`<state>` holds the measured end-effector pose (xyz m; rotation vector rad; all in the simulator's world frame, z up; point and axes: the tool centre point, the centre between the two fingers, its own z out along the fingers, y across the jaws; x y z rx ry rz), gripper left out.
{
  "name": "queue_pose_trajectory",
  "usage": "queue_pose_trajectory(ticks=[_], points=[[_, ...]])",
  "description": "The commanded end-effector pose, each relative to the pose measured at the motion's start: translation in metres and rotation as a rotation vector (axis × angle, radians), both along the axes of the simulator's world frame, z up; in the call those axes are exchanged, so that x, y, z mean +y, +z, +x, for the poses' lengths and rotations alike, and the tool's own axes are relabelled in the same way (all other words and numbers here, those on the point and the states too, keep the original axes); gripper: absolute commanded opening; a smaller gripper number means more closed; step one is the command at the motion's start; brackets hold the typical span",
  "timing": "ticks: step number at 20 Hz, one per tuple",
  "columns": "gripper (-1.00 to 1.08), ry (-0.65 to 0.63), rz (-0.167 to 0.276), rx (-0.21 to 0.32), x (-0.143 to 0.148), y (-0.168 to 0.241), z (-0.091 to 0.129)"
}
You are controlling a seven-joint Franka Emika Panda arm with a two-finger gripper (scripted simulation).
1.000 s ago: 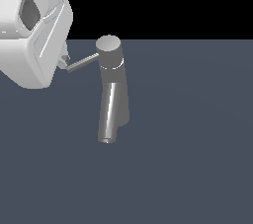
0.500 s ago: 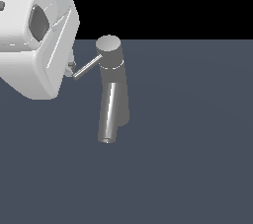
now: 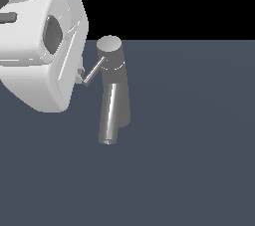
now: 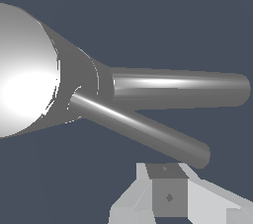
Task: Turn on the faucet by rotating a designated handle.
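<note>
Handle [image 3: 93, 73]: tip swung lower on faucet [image 3: 113, 93] cap; gripper [image 3: 78, 74] lower too, touching tip. Step: rotating. Grip state: cannot tell. Next: continue pushing.

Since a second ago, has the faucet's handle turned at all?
Yes. The handle now slopes lower, its tip dropped against the unmoved faucet cap, beside the gripper.
</note>
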<state>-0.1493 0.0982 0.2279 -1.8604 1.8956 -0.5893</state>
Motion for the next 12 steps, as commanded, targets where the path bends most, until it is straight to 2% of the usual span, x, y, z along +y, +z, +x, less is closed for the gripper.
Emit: queue_pose_trajectory(ticks=[1, 2, 12], points=[[-1.00, -0.022, 0.001, 0.010, -0.012, -0.006, -0.004], [-1.00, -0.003, 0.000, -0.001, -0.002, 0.000, 0.000], [-1.00, -0.008, 0.000, 0.002, -0.023, -0.003, -0.003]])
